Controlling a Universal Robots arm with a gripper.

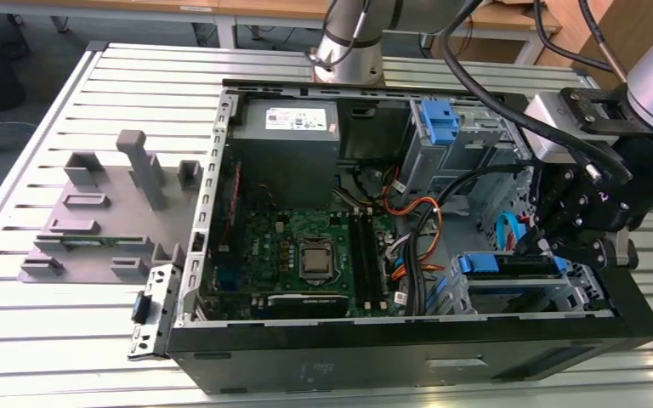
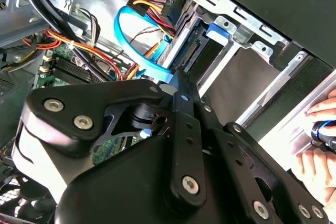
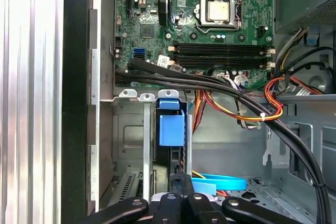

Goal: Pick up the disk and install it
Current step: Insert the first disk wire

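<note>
At lower right of the exterior view, the gripper hangs over the drive cage of the open computer case. The disk stands on edge in a slot of that cage, and its blue bracket faces the first wrist view. The fingers are pressed together with nothing between them. Their tips are at the disk's end edge; whether they touch it I cannot tell. A looped blue cable lies just beside the slot.
</note>
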